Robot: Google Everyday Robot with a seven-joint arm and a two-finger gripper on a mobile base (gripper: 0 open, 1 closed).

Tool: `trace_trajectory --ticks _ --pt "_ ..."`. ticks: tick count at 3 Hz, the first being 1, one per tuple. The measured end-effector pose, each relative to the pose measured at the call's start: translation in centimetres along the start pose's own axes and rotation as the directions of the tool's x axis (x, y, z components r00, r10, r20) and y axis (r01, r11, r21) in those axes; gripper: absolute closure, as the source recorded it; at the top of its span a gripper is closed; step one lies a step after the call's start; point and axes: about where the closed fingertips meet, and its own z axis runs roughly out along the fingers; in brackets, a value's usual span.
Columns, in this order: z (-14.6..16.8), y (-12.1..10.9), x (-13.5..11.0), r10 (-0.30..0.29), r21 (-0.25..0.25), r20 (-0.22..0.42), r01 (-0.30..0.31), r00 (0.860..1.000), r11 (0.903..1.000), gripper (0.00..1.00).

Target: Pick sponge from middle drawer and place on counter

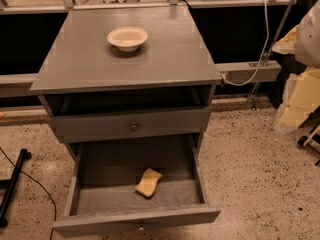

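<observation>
The pale-yellow sponge (148,182) lies flat on the floor of the middle drawer (100,196), right of the middle and toward the front. The drawer is pulled far out from the gray cabinet. The counter (165,59) is the cabinet's flat gray top, above and behind the drawer. My gripper is in view at the right edge, open and away from the sponge, the drawer and the counter.
A round cream bowl (128,38) stands on the counter toward the back. A shallower drawer front with a round metal knob (134,126) sits above the open drawer. The white and yellow shapes (302,91) at the right edge are my gripper. A black bar (12,184) lies on the floor at the left.
</observation>
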Motion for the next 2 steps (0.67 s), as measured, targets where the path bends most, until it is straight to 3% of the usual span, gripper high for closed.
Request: trace_trajectory --ticks 1,2 --pt "0.0 0.0 0.0 0.0 0.0 0.0 0.0 1.0 1.0 0.0" --pt "0.94 -0.5 0.1 -0.002 -0.037 0.019 0.003 1.0 0.9993 0.0"
